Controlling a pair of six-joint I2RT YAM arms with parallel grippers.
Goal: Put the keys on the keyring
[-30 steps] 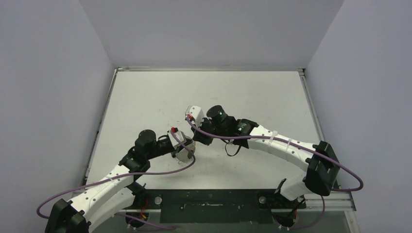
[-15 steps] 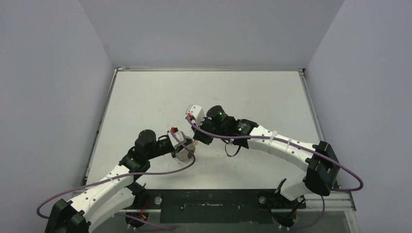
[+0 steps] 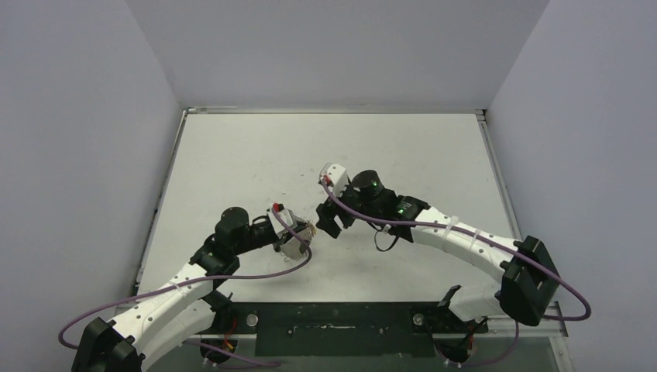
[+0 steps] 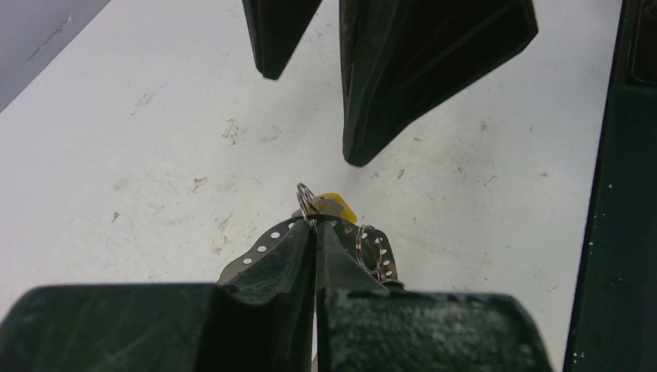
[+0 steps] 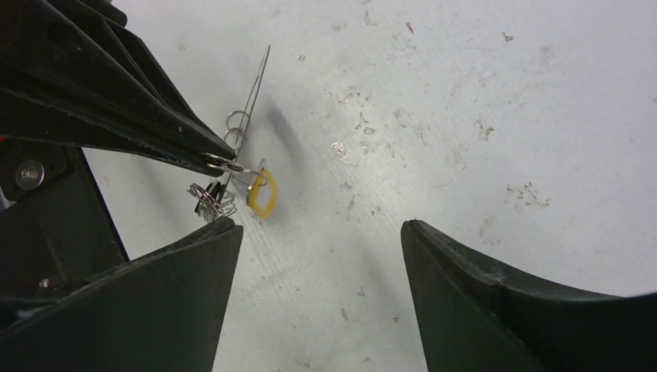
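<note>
Table (image 3: 232,155): white and flat, with a thin metal edge (image 3: 333,111) at the far side.
Marks (image 5: 480,128): little grey smudges and specks on the table top.
Back wall (image 3: 325,46): plain pale grey.
Left wall (image 3: 70,155): plain pale grey, right beside the table.
Right wall (image 3: 589,139): plain pale grey too.
Dark strip (image 3: 341,318): black, along the near side of the table.
Light: soft and even.

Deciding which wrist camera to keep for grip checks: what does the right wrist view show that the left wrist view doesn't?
Right wrist only: the keyring's thin metal plate seen edge-on, sticking out from the left hand, a cluster of small rings hanging below. Left wrist only: the perforated metal plate seen face-on. Both: the left hand's jaws pressed shut, the yellow-headed key and the open right hand.
</note>
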